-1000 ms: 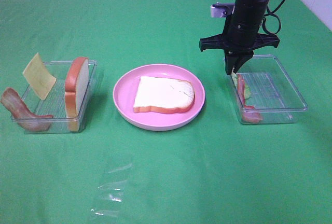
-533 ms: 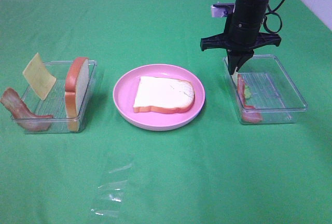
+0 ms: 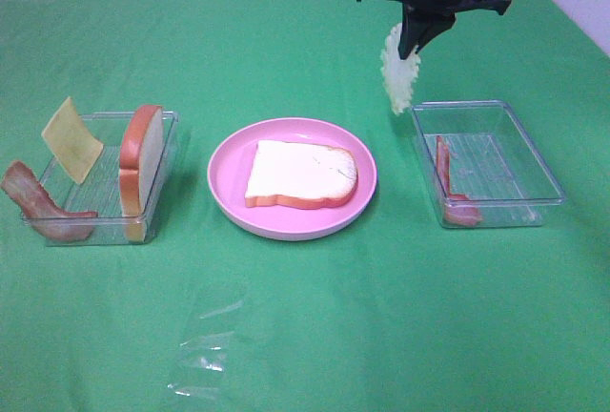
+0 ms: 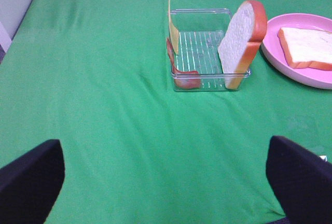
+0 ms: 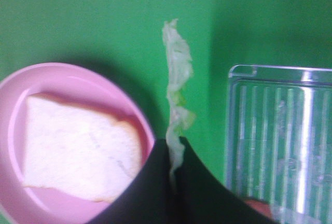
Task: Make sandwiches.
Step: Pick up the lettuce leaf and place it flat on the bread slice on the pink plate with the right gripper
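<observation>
Right gripper (image 3: 411,48) is clamped on the top edge of the lettuce leaf (image 3: 399,83), which dangles just below it. The bread slice (image 3: 300,174) lies lower and off to one side, on the pink plate (image 3: 227,193). My call: centre over the bread, lower until the leaf drapes flat, then release. Left gripper (image 4: 166,182) is spread wide and empty.

Bare green cloth (image 3: 305,307) runs between the round pink plate (image 3: 221,169) and the clear plastic tray on either side, and across the front, where only a sheet of clear crumpled film (image 3: 205,355) lies. The left tray (image 3: 168,159) is hemmed by an upright white bread slice (image 3: 141,159), a leaning yellow cheese square (image 3: 71,140) and a reddish-brown bacon strip (image 3: 33,202) over its outer wall, its middle open. The right tray (image 3: 519,159) holds a second bacon strip (image 3: 448,183) against its inner wall, and the black right gripper (image 3: 416,45), pinching a hanging pale green lettuce leaf (image 3: 398,78), fills the air over the gap beside the plate.
</observation>
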